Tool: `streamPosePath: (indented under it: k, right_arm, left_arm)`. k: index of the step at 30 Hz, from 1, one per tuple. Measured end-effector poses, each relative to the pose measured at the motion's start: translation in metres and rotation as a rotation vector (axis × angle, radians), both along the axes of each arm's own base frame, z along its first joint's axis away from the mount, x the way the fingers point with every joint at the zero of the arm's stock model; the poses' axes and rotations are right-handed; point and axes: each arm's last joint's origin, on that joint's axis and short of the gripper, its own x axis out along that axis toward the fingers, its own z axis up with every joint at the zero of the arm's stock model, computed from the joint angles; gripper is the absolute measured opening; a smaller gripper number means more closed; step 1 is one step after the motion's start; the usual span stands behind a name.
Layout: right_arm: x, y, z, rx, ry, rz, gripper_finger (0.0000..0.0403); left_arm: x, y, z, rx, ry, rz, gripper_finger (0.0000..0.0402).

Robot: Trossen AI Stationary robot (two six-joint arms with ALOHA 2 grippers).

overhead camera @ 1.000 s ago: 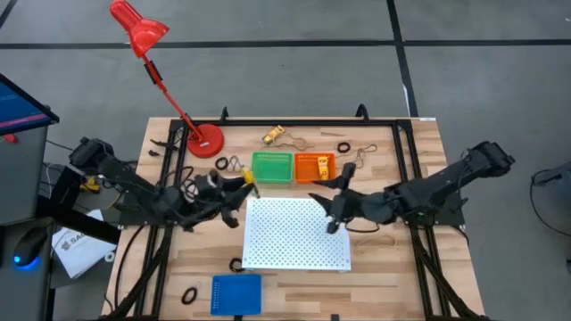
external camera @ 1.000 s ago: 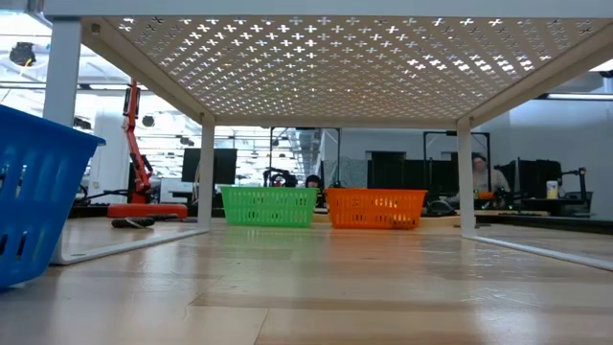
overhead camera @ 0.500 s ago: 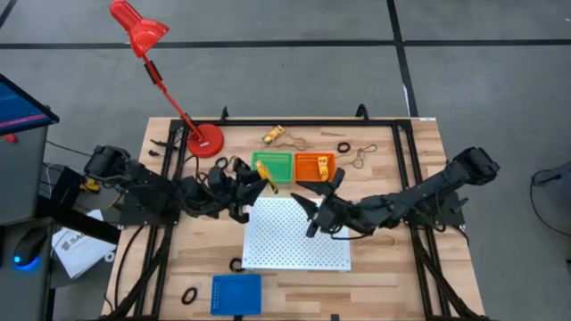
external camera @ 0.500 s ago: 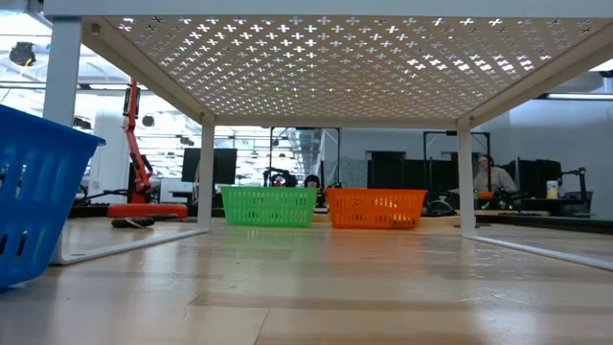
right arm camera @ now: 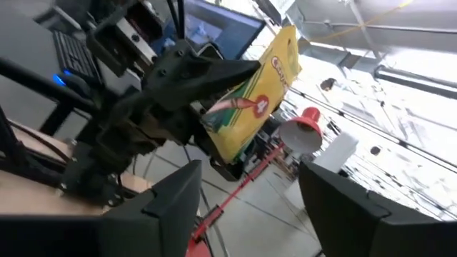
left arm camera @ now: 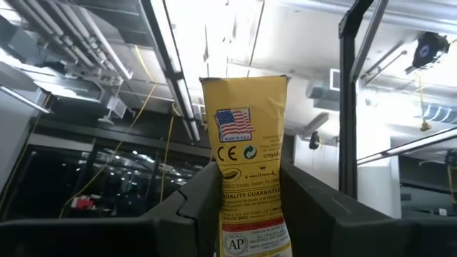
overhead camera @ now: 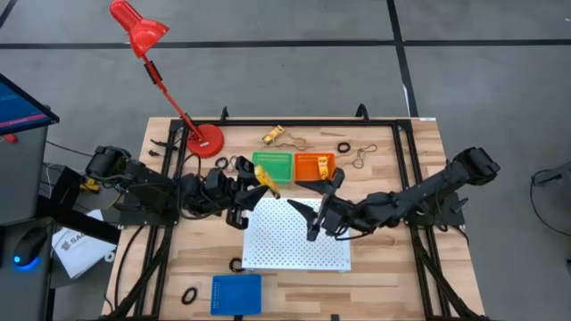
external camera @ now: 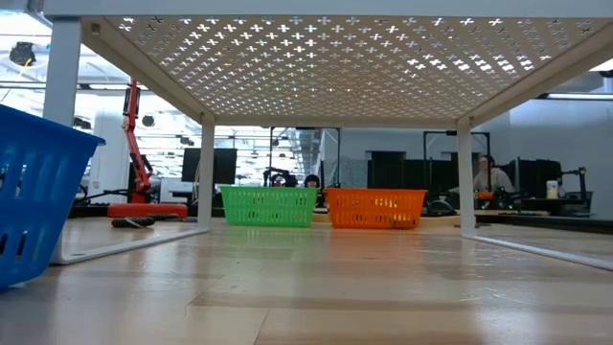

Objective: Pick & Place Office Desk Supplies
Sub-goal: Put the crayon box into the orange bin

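Observation:
My left gripper [overhead camera: 254,185] is shut on a yellow crayon box [overhead camera: 266,177], held in the air just near the green tray [overhead camera: 272,167] and beside the white perforated board's [overhead camera: 294,239] far left corner. In the left wrist view the box [left arm camera: 246,143] sticks up past the fingers. My right gripper [overhead camera: 317,198] stands open above the board's far edge, facing the box [right arm camera: 253,100], with nothing between its fingers. The orange tray [overhead camera: 314,167] lies right of the green one. The low view shows neither gripper. My left gripper pinches the box's lower part [left arm camera: 250,214] between its two fingers [left arm camera: 193,207], one on each broad side. The fingers slant upward toward the table's right, along the box. The box stands out beyond the fingertips, tilted upward and lifted clear of the table.
A red desk lamp's base [overhead camera: 206,140] stands at the far left. A yellow block [overhead camera: 273,135], rubber bands [overhead camera: 297,143], a black ring [overhead camera: 343,146] and clips [overhead camera: 361,156] lie along the far edge. A blue tray [overhead camera: 236,294] and black rings [overhead camera: 189,294] lie near the front.
My left gripper has lifted the yellow box higher and a little toward the table's right, near the green tray, and has tipped upward so the box points up. My right gripper has gone toward the table's left over the board and has tipped up to face the box.

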Motion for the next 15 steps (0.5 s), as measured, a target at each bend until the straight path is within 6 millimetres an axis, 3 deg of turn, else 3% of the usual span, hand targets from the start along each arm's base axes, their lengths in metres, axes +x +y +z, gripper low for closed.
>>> streamPosePath:
  k: [15]
  right_arm:
    - [0.012, -0.027, 0.004, 0.058, -0.079, 0.156, 0.0248]
  left_arm:
    - [0.001, 0.004, 0.0, -0.003, -0.001, 0.013, 0.0122]
